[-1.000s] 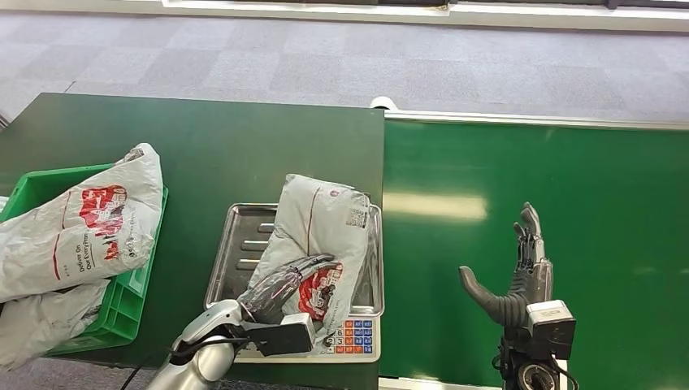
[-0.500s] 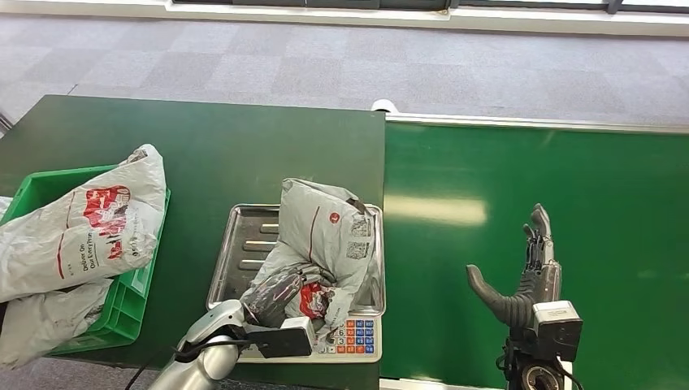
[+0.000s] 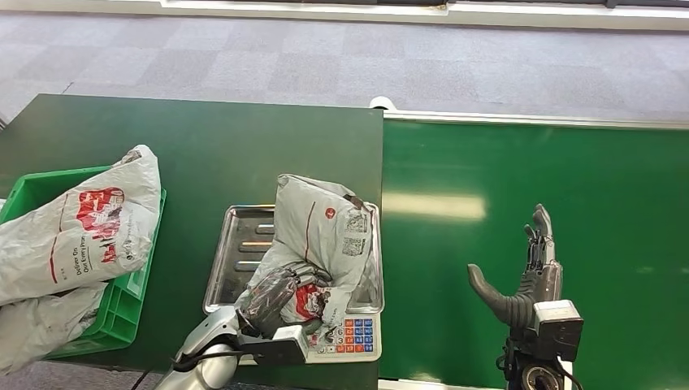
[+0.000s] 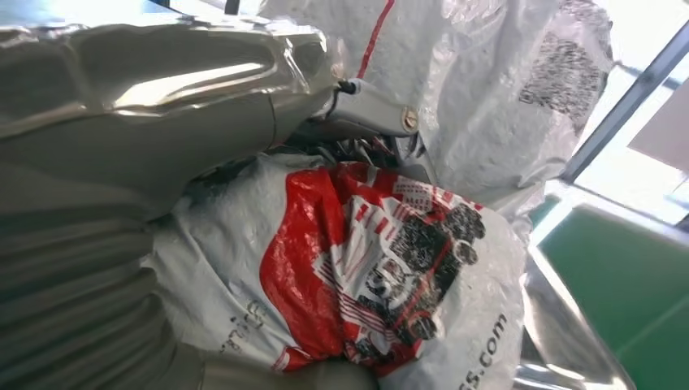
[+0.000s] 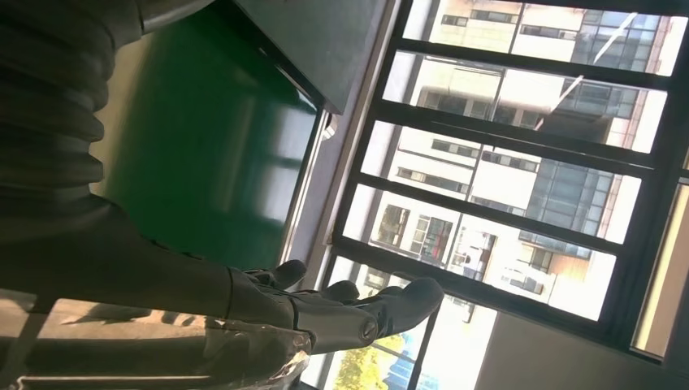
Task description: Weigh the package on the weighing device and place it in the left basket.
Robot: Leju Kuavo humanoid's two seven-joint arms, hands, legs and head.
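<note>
A grey plastic mail package [image 3: 321,236] with red print stands crumpled and partly lifted on the steel tray [image 3: 236,252] of the weighing scale, whose keypad [image 3: 351,335] faces me. My left hand [image 3: 276,296] grips the package's near end; in the left wrist view the red-printed bag [image 4: 366,268] bulges against the hand [image 4: 146,122]. The green basket [image 3: 122,305] sits at the left with grey packages [image 3: 77,231] piled in it. My right hand [image 3: 524,276] is raised over the green belt, fingers spread, holding nothing.
The dark green table [image 3: 195,146] carries scale and basket. A brighter green conveyor surface [image 3: 528,187] lies to the right, with a metal strip along its far edge. Grey carpet floor [image 3: 325,65] is beyond. Windows [image 5: 520,162] show in the right wrist view.
My left hand has closed on the package's near end and pulled it toward me, so the package bunches up and rises off the tray. The right hand shifted slightly.
</note>
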